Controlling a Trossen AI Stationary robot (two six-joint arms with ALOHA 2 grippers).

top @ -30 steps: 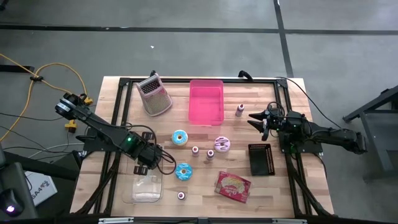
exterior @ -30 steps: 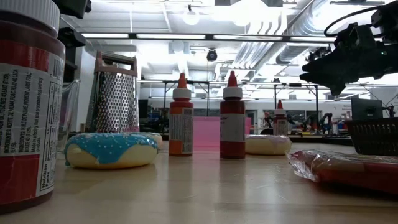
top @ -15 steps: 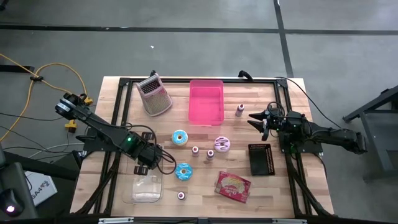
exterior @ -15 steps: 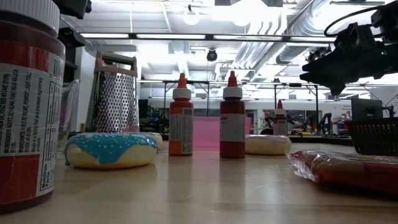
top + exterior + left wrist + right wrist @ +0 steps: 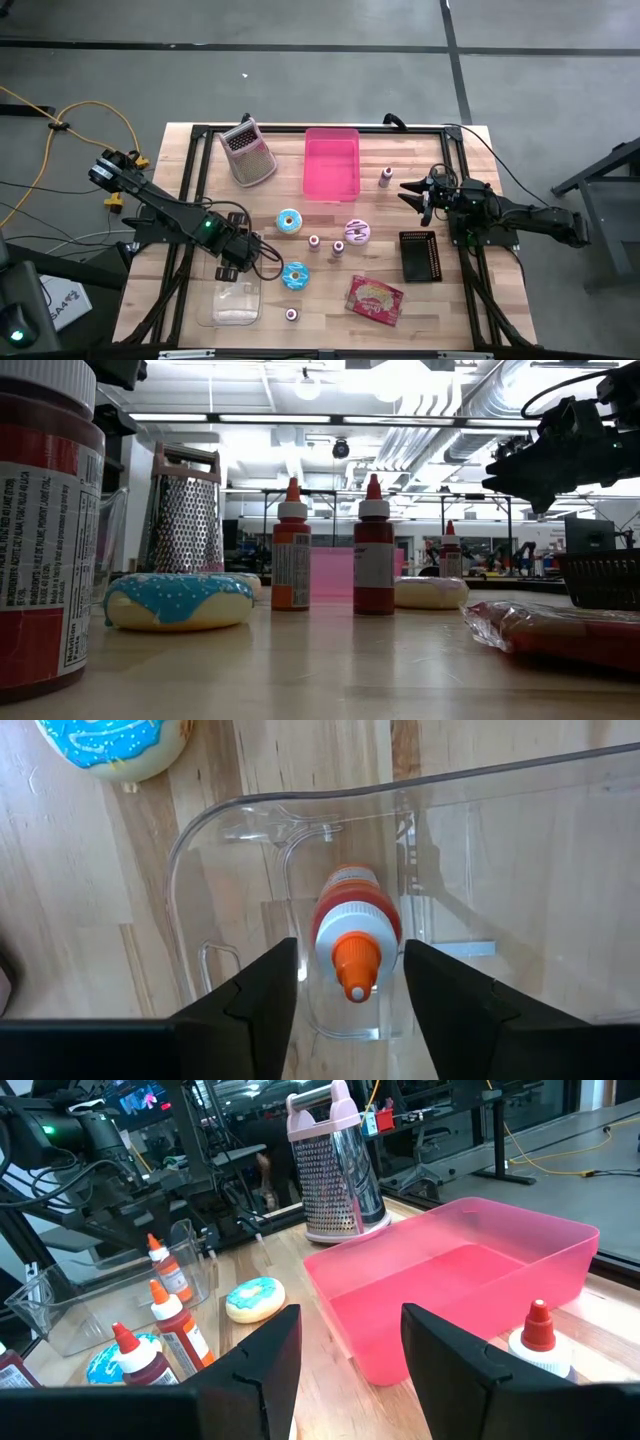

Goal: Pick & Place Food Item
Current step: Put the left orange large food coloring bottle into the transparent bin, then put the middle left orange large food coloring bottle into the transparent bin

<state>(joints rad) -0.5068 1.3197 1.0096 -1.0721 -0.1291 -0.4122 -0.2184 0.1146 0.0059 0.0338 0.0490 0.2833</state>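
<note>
Bottle [image 5: 352, 925] with the orange cap is standing inside the clear container [image 5: 230, 870] near the worktop's front-left corner; the left gripper [image 5: 350, 985], fingers spread and apart from it, is hovering above; retreating straight up should avoid toppling it; the right gripper [image 5: 418, 195], spread and empty, is waiting near the right edge.

Pink bin [image 5: 470, 1270] — grater [image 5: 335, 1165] left of it — blue donut [image 5: 254, 1298] nearby.

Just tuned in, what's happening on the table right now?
The left gripper hangs over the clear container near the table's front left, its fingers open either side of an orange-capped sauce bottle standing inside it. The right gripper waits open above the table's right side, facing the pink bin. The donuts sit untouched mid-table.
</note>
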